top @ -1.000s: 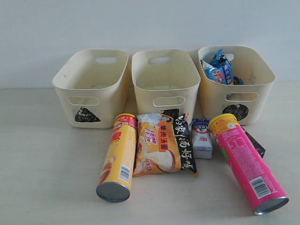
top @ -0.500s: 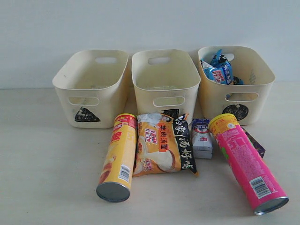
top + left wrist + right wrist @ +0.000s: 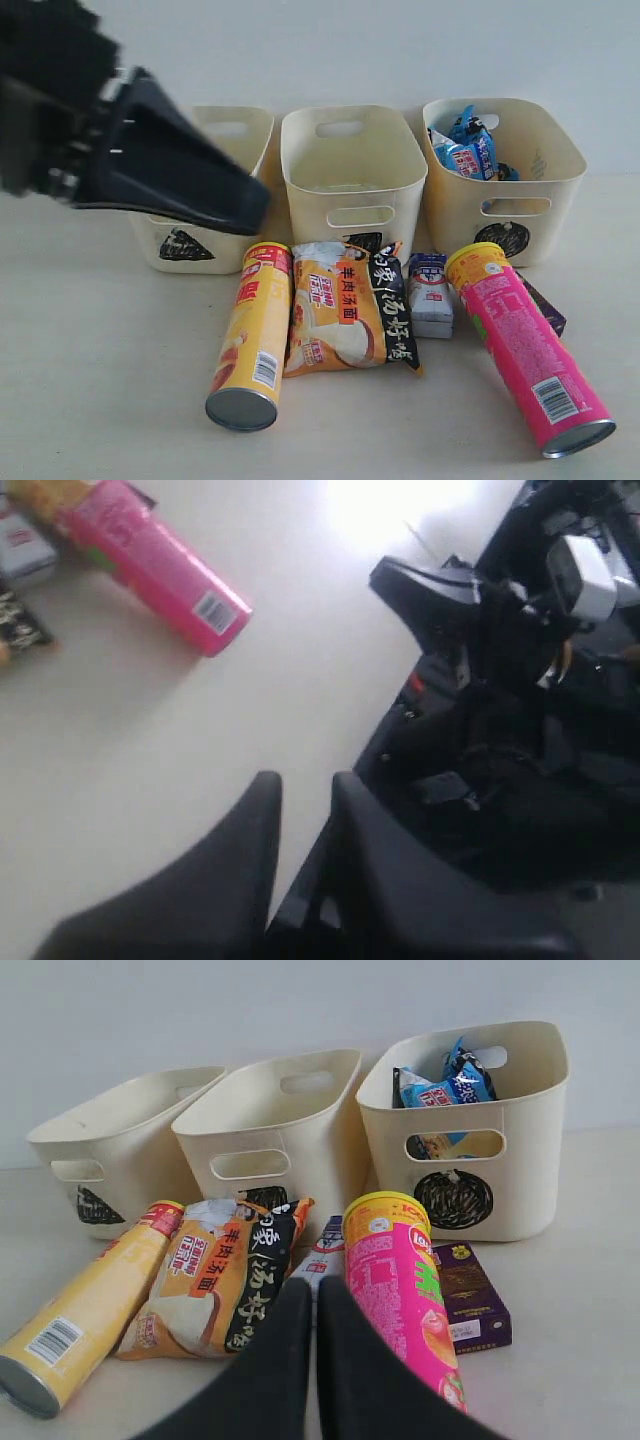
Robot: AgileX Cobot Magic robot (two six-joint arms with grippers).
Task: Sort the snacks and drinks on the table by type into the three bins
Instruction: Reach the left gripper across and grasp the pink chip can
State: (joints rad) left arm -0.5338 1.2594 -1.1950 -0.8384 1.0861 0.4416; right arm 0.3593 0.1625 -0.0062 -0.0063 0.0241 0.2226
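Observation:
On the table (image 3: 100,400) lie the yellow can (image 3: 250,335), the orange-black noodle packet (image 3: 345,310), the white-blue carton (image 3: 430,295), the pink can (image 3: 525,345) and the purple carton (image 3: 547,308). The blue noodle packet (image 3: 470,145) sits in the circle bin (image 3: 540,190). The square bin (image 3: 350,180) stands in the middle. My left gripper (image 3: 250,212) hangs in front of the triangle bin (image 3: 185,245), above the yellow can's top end, its fingers (image 3: 262,800) a narrow gap apart and empty. My right gripper (image 3: 313,1295) is shut and empty, well above the table before the white-blue carton (image 3: 322,1255) and pink can (image 3: 395,1270).
The left arm's dark body (image 3: 60,110) covers much of the triangle bin. The right arm's dark hardware (image 3: 520,680) stands off the table's edge in the left wrist view. A pale wall runs behind the bins.
The left arm has swung into the exterior view from the upper left and now hangs before the triangle bin. No snack, drink or bin has moved.

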